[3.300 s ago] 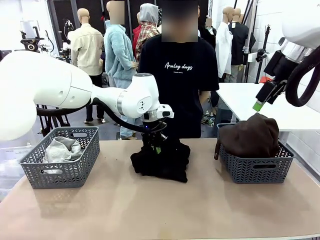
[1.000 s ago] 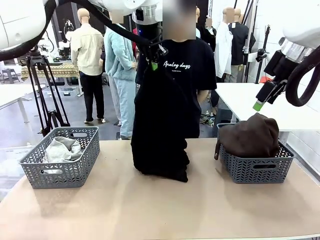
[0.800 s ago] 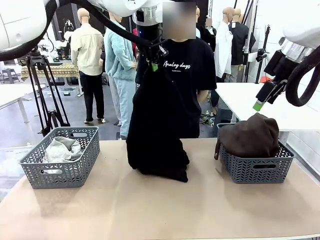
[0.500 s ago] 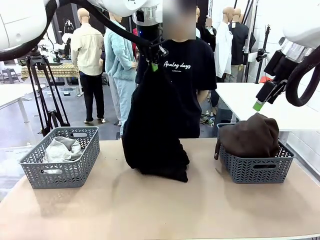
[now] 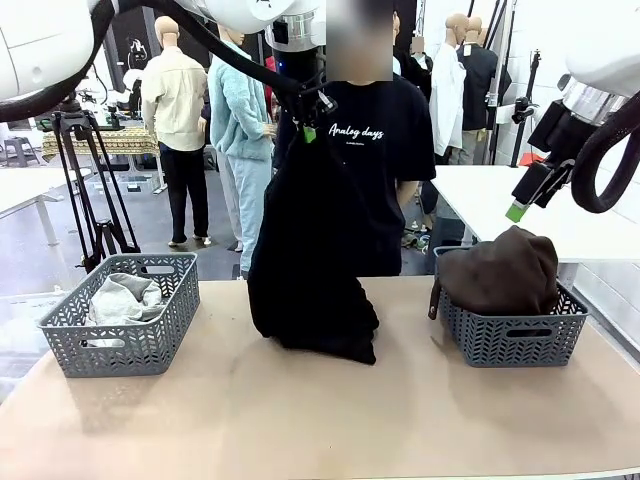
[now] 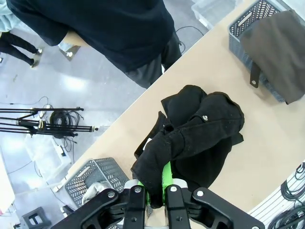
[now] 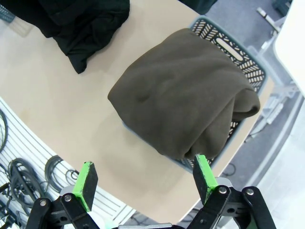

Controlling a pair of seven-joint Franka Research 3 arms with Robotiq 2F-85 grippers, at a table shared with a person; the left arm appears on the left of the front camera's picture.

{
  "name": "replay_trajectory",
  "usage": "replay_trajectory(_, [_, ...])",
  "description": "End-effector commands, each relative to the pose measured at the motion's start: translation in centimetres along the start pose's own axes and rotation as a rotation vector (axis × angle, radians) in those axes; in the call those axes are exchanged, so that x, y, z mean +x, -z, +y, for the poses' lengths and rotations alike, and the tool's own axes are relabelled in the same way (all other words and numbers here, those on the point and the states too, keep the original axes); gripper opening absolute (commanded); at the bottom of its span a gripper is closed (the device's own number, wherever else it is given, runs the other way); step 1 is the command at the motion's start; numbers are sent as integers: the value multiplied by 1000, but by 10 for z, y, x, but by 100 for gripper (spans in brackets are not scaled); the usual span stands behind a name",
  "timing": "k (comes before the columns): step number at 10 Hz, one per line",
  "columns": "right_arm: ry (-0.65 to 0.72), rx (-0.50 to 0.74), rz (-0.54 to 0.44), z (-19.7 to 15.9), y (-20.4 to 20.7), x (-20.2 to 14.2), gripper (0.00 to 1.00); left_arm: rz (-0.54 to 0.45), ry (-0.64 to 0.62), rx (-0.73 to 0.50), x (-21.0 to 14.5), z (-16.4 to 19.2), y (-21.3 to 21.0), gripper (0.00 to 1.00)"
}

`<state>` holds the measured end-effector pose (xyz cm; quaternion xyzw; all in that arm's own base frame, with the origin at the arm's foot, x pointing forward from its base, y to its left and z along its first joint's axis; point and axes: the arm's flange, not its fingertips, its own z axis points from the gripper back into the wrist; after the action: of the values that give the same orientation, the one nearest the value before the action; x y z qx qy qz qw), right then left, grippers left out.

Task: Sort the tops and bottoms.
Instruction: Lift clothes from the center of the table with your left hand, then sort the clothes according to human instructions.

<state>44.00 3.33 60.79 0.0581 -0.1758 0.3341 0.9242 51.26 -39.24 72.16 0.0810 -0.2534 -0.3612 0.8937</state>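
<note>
Two baskets stood at the ends of the desk [image 5: 300,430] in the front view. The left basket [image 5: 120,350] held the light grey garment [image 5: 122,298], and the right basket [image 5: 515,340] held the dark brown garment [image 5: 500,270]. Between them my left fingers [image 5: 310,128], pinched narrow on a fold of the black garment [image 5: 310,260], held it high in front of the person [image 5: 385,150]. It hung with its long axis upright, slim at my grip and broadening downward, its lower end bunched on the desk. My right fingers [image 5: 516,208] hovered spread wide and empty above the right basket.

From the left wrist I looked straight down the cloth. A fold was clamped between my green pads [image 6: 166,177], and the rest lay heaped on the desk between the baskets.

From the right wrist, the dark brown garment mounded over its basket, with the black heap well apart from it.

To do this step well, I judged I should lift until the lower end cleared the desk. The shape might then show whether it was a top or a bottom, which I could not yet tell, and nothing would drag on the way to a basket.
</note>
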Motion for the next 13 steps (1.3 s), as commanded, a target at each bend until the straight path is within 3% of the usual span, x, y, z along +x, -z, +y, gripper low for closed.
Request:
replay_trajectory(1, [4,-10,13,1,1,-1,100,-7,-3,1,0,2,-5,0])
replay_trajectory(13, [4,-10,13,1,1,-1,100,-7,-3,1,0,2,-5,0])
